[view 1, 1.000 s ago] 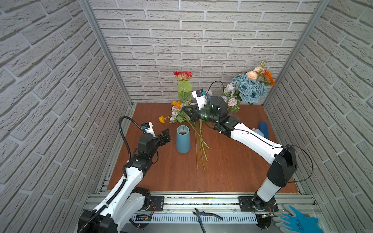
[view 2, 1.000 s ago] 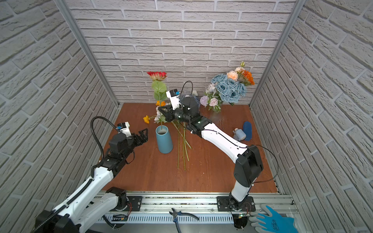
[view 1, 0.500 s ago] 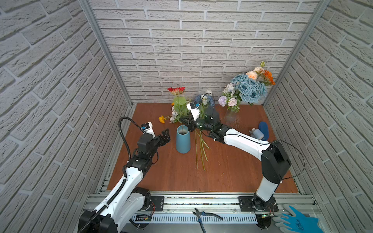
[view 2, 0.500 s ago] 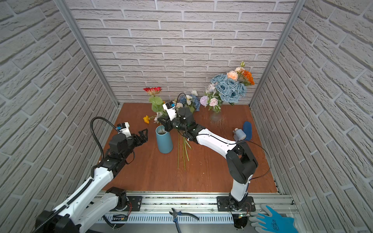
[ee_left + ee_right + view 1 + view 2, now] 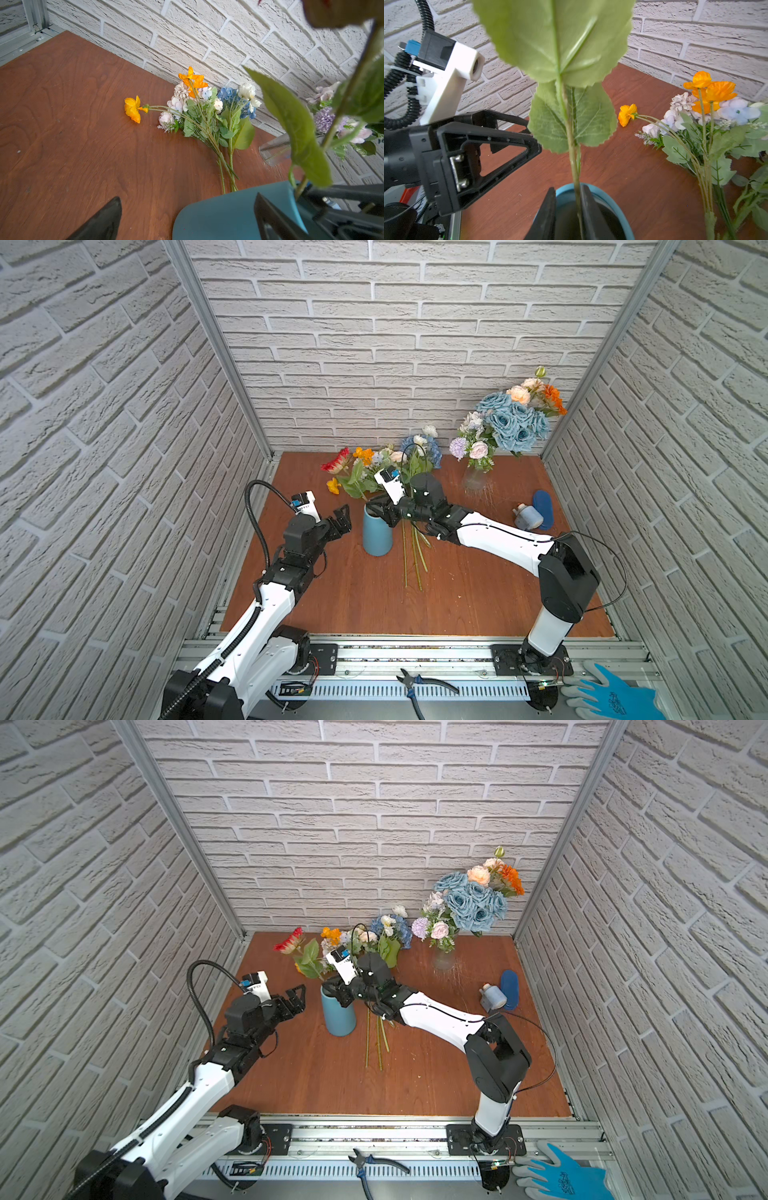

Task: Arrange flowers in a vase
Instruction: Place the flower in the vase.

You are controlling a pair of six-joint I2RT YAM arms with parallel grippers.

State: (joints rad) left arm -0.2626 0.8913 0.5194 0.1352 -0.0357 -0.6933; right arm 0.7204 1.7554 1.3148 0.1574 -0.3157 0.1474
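A blue vase (image 5: 377, 537) (image 5: 340, 1017) stands left of the table's middle. A red flower (image 5: 336, 462) (image 5: 289, 940) leans out of it toward the back left. Its green stem (image 5: 572, 145) runs down into the vase mouth (image 5: 612, 199). My right gripper (image 5: 380, 510) (image 5: 568, 188) hovers at the vase rim, jaws slightly apart. The stem rests against one finger, with a gap on its other side. My left gripper (image 5: 343, 517) (image 5: 188, 196) stands open just left of the vase (image 5: 228, 214), holding nothing. More flowers (image 5: 386, 460) (image 5: 203, 108) lie loose behind the vase.
A glass vase (image 5: 473, 479) with a bouquet of blue roses (image 5: 509, 423) stands at the back right. A small bottle (image 5: 528, 516) and a blue oval object (image 5: 542, 504) lie by the right wall. Pliers (image 5: 424, 682) and a blue glove (image 5: 615, 697) lie on the front rail.
My right arm came down and forward, lowering the red flower's stem into the blue vase. Its jaws have parted a little. The left arm has not moved.
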